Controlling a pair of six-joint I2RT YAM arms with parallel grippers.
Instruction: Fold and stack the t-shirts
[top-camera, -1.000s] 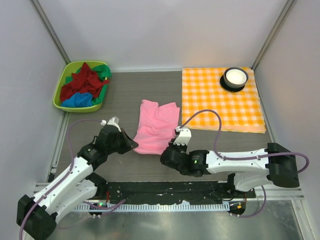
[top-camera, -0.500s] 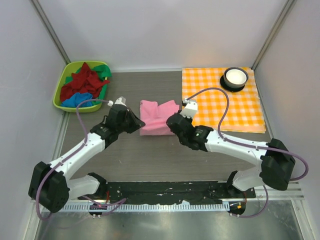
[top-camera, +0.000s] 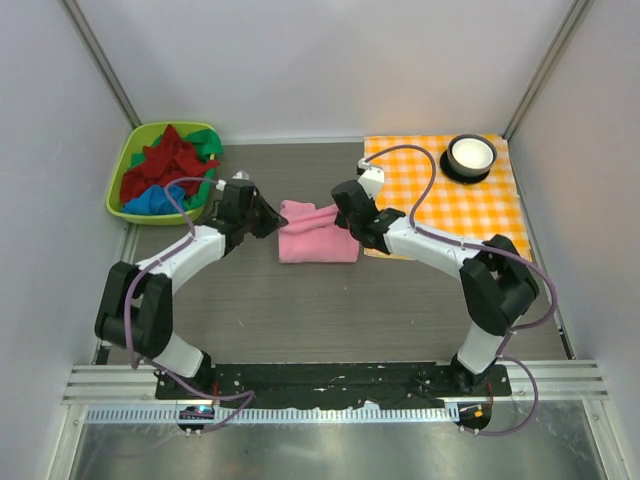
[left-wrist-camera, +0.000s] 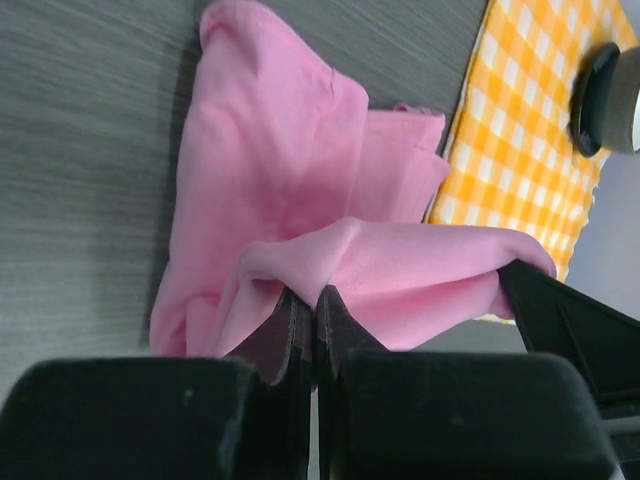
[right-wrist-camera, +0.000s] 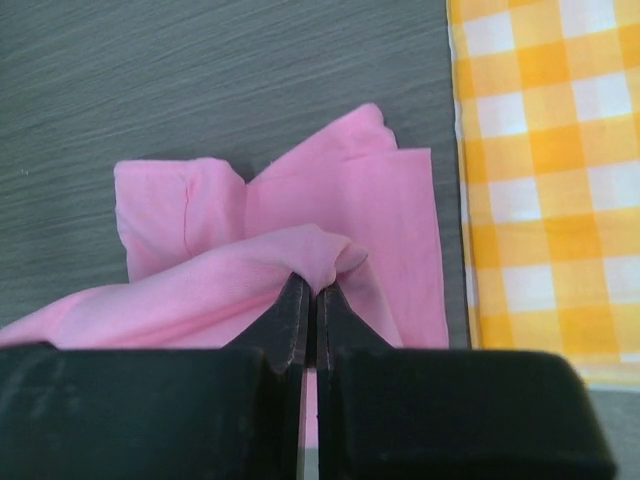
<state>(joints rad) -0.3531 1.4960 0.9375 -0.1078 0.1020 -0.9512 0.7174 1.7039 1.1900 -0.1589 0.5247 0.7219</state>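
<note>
A light pink t-shirt lies partly folded on the dark table, between both arms. My left gripper is shut on its left corner, a pinch of pink cloth rising from its fingertips. My right gripper is shut on the opposite corner of the pink t-shirt. The held edge hangs stretched between the two grippers, over the lower layer of the pink shirt. More t-shirts, dark red, green and blue, are heaped in a green bin.
An orange-and-white checked cloth covers the back right of the table, its edge just right of the pink shirt. A white bowl on a dark saucer stands on its far corner. Grey walls enclose the table.
Both grippers carried the shirt's near edge away from the arm bases, towards the back. The pink shirt went from spread long to folded in half, now a short wide band.
</note>
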